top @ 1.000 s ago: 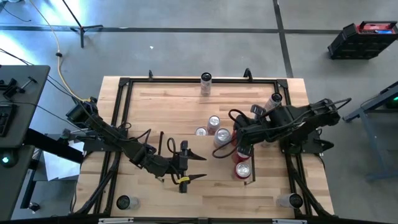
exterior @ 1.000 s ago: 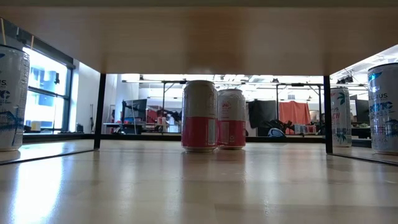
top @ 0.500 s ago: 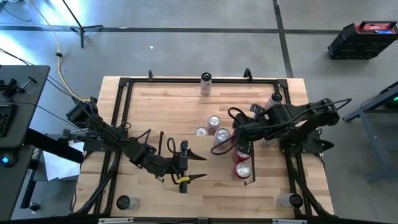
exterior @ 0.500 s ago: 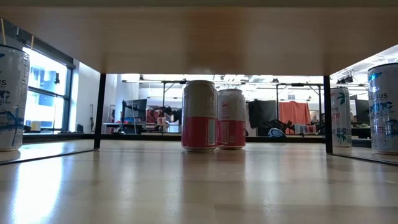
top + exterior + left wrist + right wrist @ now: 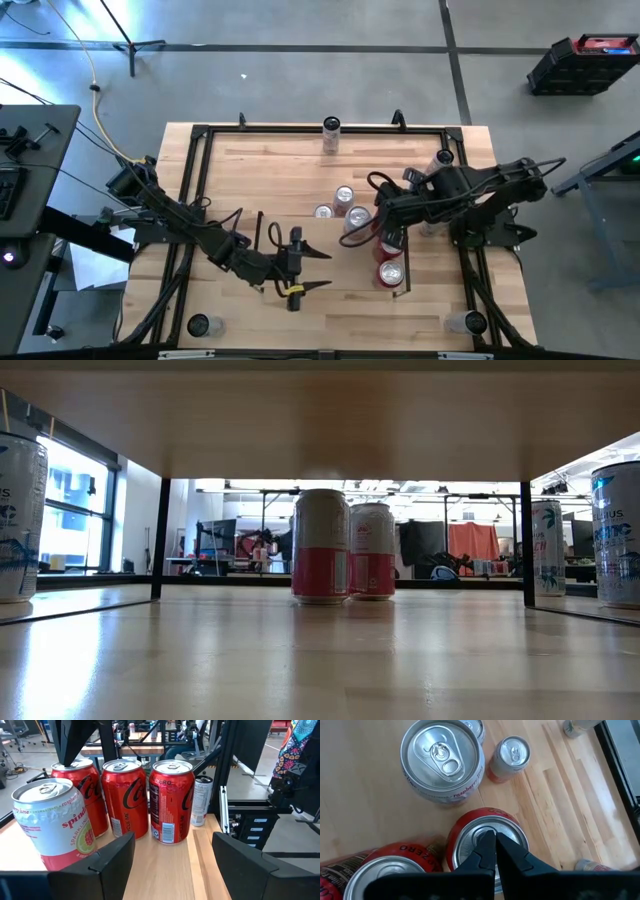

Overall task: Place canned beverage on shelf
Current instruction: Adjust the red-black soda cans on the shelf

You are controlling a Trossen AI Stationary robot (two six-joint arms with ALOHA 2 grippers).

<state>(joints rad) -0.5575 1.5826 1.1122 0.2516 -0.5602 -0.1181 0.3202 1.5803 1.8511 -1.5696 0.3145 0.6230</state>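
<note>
Three red cola cans (image 5: 170, 800) stand upright in a row on the light-wood shelf (image 5: 340, 272), with a white-and-pink can (image 5: 52, 820) beside them. My left gripper (image 5: 175, 855) is open and level, a short way in front of the row and touching none of the cans. My right gripper (image 5: 491, 837) is shut and points down over the lid of one red can (image 5: 487, 840). In the high view it (image 5: 388, 238) hangs over the red cans (image 5: 390, 272). Two pink-and-white cans (image 5: 322, 545) show in the low view. My right gripper's shut fingertips (image 5: 488, 842) stand over the middle of the red can's lid (image 5: 470, 837), coming from above. Whether they touch the lid, I cannot tell. The can stands upright on the wood.
Three more cans (image 5: 345, 196) stand just beyond the red ones. Single tall cans stand at the table's corners (image 5: 198, 325) (image 5: 467, 322) (image 5: 443, 158) and far edge (image 5: 331, 128). A thin black rail (image 5: 406, 282) edges the shelf. Bare wood lies between the arms.
</note>
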